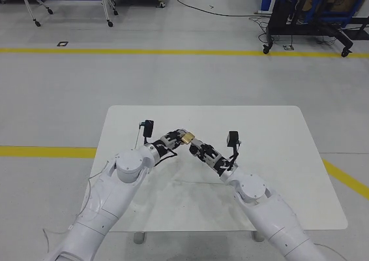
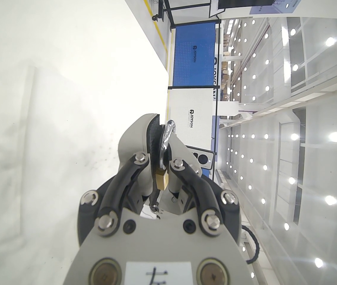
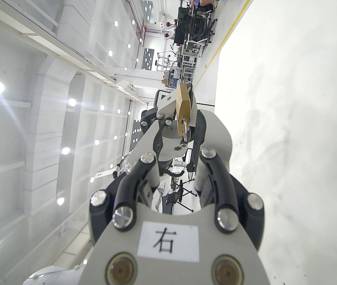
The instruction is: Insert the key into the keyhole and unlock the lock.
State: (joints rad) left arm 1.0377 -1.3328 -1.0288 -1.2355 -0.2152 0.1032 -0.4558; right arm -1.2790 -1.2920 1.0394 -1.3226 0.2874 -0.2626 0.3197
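Both arms meet above the middle of the white table (image 1: 269, 196). My left gripper (image 1: 175, 138) (image 2: 164, 137) is shut on the brass padlock (image 1: 188, 137). Its silver shackle (image 2: 168, 133) sticks out between the fingertips, and the brass body (image 2: 162, 180) shows in the gap between the fingers. My right gripper (image 1: 201, 149) (image 3: 183, 133) faces it and is part open around the key (image 3: 182, 128). The key's far end meets the bottom of the padlock body (image 3: 183, 102). How deep the key sits is hidden.
The table top (image 2: 38, 120) (image 3: 290, 120) lies bare under and around the two arms. Beyond its far edge is grey floor with a yellow line (image 1: 171, 51), and wheeled frames (image 1: 73, 10) (image 1: 308, 29) stand far behind.
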